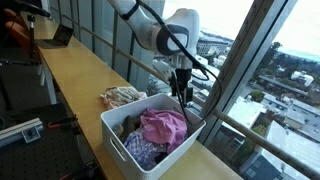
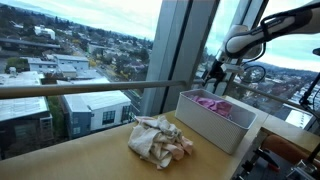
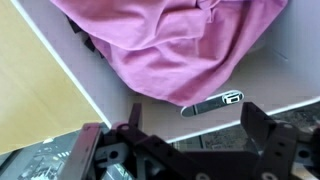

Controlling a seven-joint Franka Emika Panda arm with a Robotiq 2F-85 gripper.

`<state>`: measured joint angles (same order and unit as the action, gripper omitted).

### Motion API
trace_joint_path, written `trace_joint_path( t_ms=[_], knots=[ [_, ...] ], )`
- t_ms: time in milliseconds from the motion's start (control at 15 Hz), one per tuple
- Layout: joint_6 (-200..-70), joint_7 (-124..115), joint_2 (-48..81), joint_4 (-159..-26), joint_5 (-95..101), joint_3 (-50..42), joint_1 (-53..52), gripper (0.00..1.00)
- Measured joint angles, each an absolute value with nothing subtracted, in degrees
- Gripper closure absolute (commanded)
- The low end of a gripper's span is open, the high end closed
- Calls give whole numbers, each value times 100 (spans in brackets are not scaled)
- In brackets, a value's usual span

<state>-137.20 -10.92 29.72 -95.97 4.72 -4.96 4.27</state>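
Above the white bin (image 1: 118,148), the claw (image 1: 184,99) hangs spread, the pink cloth (image 1: 165,128) just beneath it.

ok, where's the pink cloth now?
In an exterior view the pink cloth lies inside the white bin, close beneath the open pincer; the beige cloth lies outside it.

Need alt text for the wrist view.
Open, empty pincer hangs over a white bin with a crumpled pink cloth lying inside it. Tan tabletop shows at the left, outside the bin's rim.
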Motion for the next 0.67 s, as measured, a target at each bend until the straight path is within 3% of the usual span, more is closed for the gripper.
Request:
trace_joint_path(
  t_ms=[667],
  knots=[
    [-13735, -753, 4408, -9459, 316, -590, 475, 0]
  ],
)
